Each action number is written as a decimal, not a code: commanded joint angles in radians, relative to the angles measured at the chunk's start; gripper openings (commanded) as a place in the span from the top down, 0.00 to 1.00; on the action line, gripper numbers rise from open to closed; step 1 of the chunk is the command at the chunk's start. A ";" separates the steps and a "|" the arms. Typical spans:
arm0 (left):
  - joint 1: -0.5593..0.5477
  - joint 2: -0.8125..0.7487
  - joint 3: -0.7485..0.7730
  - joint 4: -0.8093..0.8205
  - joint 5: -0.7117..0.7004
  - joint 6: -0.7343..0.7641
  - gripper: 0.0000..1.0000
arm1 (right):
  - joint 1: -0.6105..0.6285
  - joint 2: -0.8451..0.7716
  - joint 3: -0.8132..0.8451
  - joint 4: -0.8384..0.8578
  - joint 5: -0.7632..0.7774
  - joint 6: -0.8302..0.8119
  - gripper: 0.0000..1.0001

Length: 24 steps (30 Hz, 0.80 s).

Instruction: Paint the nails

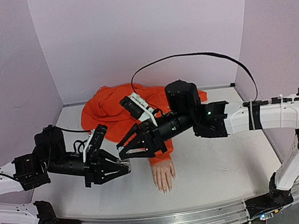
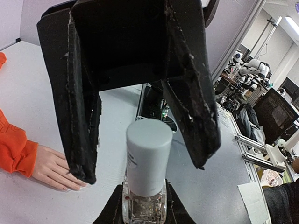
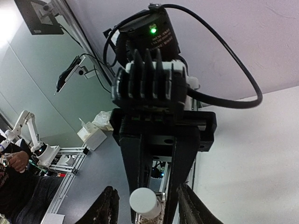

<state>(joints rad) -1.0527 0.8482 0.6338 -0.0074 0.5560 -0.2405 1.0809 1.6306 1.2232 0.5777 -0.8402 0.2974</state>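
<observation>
Our left gripper (image 1: 125,166) clamps the bottle (image 2: 144,207), our right gripper (image 3: 148,207) straddles its cap (image 2: 148,156) with jaws apart; closing off-centre could tip it.

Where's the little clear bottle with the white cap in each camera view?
Top external: small clear glass bottle with a white cap, left of centre, low.
Left wrist: bottle bottom centre, cap towards camera.
Right wrist: bottle bottom centre, mainly cap showing.
Shared landmark: skin-toned mannequin hand, beside the bottle from above, lower left in left wrist, absent from right wrist.
</observation>
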 commanded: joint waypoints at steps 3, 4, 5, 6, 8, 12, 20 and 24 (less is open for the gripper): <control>0.003 0.008 0.056 0.081 0.070 0.006 1.00 | 0.003 0.020 0.057 0.140 -0.118 0.043 0.60; 0.003 0.007 0.055 0.081 0.070 0.006 1.00 | 0.004 0.024 0.060 0.141 -0.120 0.045 0.65; 0.003 0.006 0.054 0.082 0.068 0.006 1.00 | 0.003 0.027 0.062 0.142 -0.122 0.046 0.66; 0.003 0.003 0.052 0.081 0.067 0.006 1.00 | 0.004 0.031 0.064 0.143 -0.128 0.047 0.69; 0.004 -0.002 0.049 0.081 0.063 0.006 1.00 | 0.002 0.043 0.068 0.147 -0.141 0.053 0.75; 0.003 -0.007 0.049 0.081 0.061 0.008 1.00 | 0.004 0.063 0.070 0.154 -0.155 0.064 0.84; 0.005 -0.029 0.055 0.080 -0.019 0.025 1.00 | 0.015 0.057 0.030 0.159 -0.125 0.039 1.00; 0.006 -0.049 0.064 0.075 -0.146 0.065 1.00 | 0.019 0.074 0.004 0.153 -0.080 0.040 1.00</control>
<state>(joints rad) -1.0534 0.8398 0.6342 -0.0120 0.5495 -0.2245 1.0809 1.6913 1.2476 0.6987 -0.9310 0.3489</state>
